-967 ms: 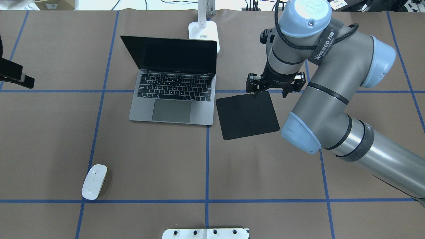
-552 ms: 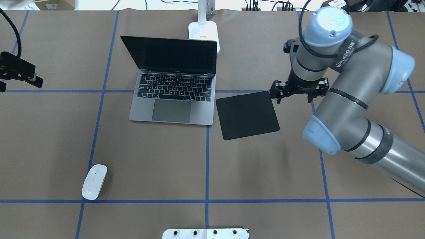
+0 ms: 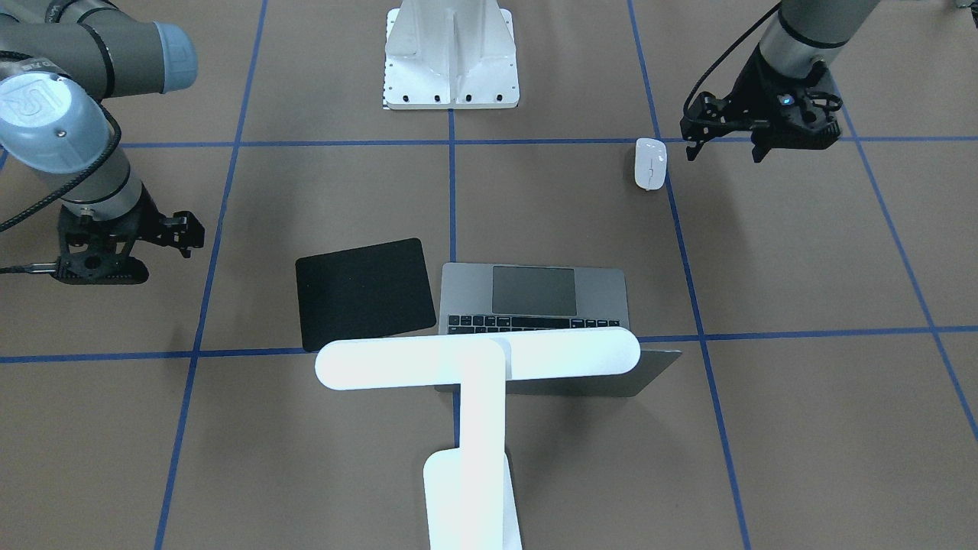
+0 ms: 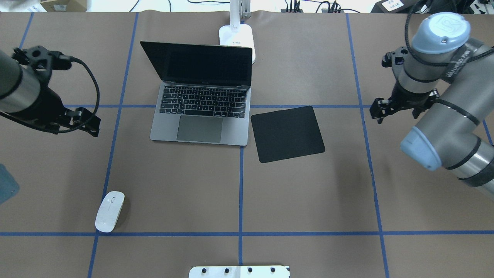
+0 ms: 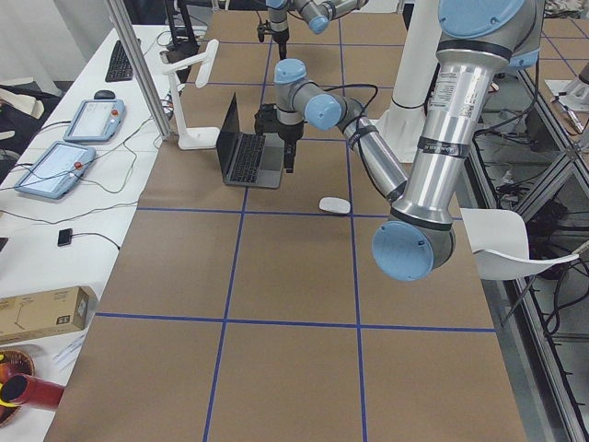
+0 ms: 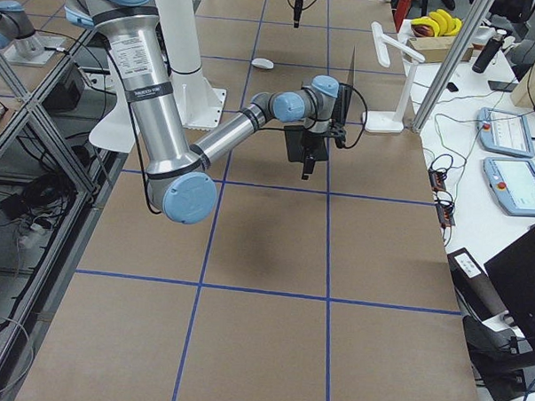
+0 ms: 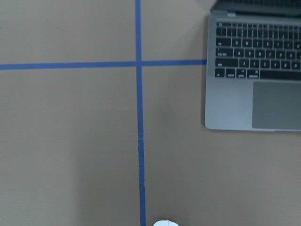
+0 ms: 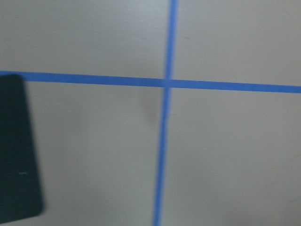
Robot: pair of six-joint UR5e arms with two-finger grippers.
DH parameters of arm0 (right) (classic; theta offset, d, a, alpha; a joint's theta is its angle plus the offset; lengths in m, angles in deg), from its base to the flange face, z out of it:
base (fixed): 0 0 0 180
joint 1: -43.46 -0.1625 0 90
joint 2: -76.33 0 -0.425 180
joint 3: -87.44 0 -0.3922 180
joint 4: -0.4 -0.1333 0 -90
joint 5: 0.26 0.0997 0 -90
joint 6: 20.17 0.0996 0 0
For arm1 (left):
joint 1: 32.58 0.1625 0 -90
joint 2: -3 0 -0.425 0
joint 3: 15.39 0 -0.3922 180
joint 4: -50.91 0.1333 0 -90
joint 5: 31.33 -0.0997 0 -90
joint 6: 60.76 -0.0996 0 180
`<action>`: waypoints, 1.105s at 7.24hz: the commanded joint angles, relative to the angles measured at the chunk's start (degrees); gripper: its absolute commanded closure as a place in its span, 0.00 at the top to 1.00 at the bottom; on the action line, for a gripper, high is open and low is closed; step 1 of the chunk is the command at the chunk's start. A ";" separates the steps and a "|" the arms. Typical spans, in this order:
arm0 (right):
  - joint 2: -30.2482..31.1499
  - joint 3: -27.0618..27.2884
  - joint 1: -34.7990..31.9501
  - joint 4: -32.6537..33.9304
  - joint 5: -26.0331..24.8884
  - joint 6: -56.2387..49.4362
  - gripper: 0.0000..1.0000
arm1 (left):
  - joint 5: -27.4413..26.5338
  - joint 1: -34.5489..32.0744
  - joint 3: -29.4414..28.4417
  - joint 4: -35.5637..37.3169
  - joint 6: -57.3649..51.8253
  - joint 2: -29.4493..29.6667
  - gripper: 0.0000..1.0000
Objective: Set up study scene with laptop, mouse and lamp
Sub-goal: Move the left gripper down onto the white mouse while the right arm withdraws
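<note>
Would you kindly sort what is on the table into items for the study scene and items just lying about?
For the job: laptop; mouse; lamp; black pad.
Lying about: white bolted pedestal.

Desk surface is showing brown, gridded with blue tape lines. Laptop is sitting open toward the far side, near centre. Black pad is lying flat just beside the laptop's right edge, slightly rotated, apart from it. Lamp base is standing behind the laptop screen. Mouse is resting well apart, near-left, just beside a tape crossing. White bolted plate is sitting at the near edge.
</note>
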 commanded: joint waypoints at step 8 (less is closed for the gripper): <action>15.99 -0.52 -12.43 0.42 0.68 -40.49 1.00 | -7.87 19.18 -8.59 -24.67 7.35 -11.76 1.00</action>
